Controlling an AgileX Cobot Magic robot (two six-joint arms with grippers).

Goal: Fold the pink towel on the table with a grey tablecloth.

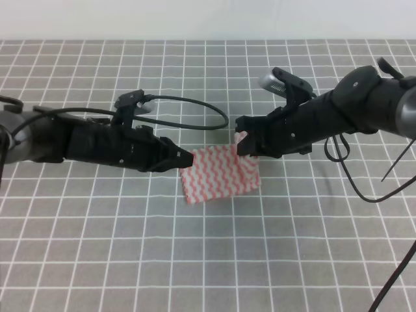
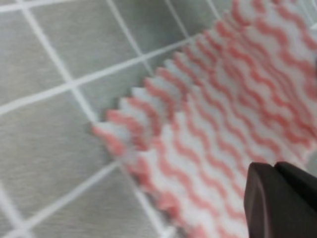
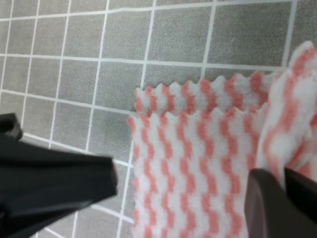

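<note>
one pink towel (image 1: pixel 220 173), two grippers, left gripper (image 1: pixel 188 158), right gripper (image 1: pixel 243 144)

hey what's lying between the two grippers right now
The pink towel, partly folded, spans the gap between left gripper and right gripper in the exterior high view.

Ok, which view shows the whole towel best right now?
The exterior high view: it shows the towel nearly whole on the table, between the left gripper and the right gripper. The left wrist view shows only a blurred zigzag corner; the right wrist view shows two stacked zigzag edges.
</note>
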